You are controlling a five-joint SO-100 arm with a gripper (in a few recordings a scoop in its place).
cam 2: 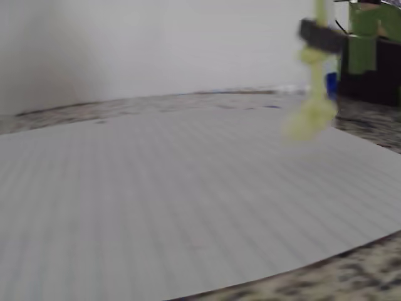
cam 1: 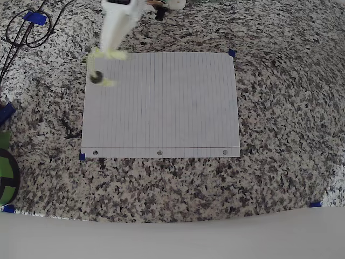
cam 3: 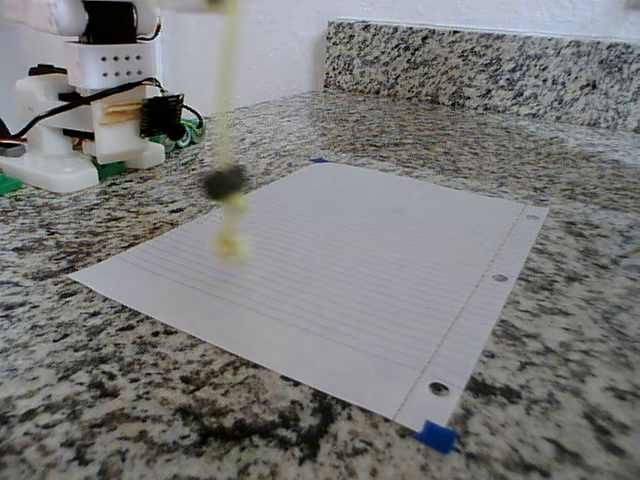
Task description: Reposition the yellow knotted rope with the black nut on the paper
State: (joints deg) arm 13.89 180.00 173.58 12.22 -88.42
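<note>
The white lined paper (cam 1: 161,102) (cam 2: 175,200) (cam 3: 340,260) lies flat on the granite counter, taped at its corners. My gripper (cam 1: 110,49) reaches in from the top of the overhead view and is shut on the upper end of the yellow knotted rope (cam 1: 95,67) (cam 2: 318,75) (cam 3: 229,110). The rope hangs straight down and looks blurred. The black nut (cam 1: 96,79) (cam 2: 321,36) (cam 3: 225,183) sits on it just above the lower knot (cam 3: 230,242). That knot dangles over the paper's top-left corner in the overhead view; whether it touches the sheet I cannot tell.
The arm's white base (cam 3: 88,120) stands beyond the paper's far corner. Black looped cables (cam 1: 27,27) lie at the top left, a green and black object (cam 1: 5,175) at the left edge. A granite backsplash (cam 3: 480,70) rises behind the counter.
</note>
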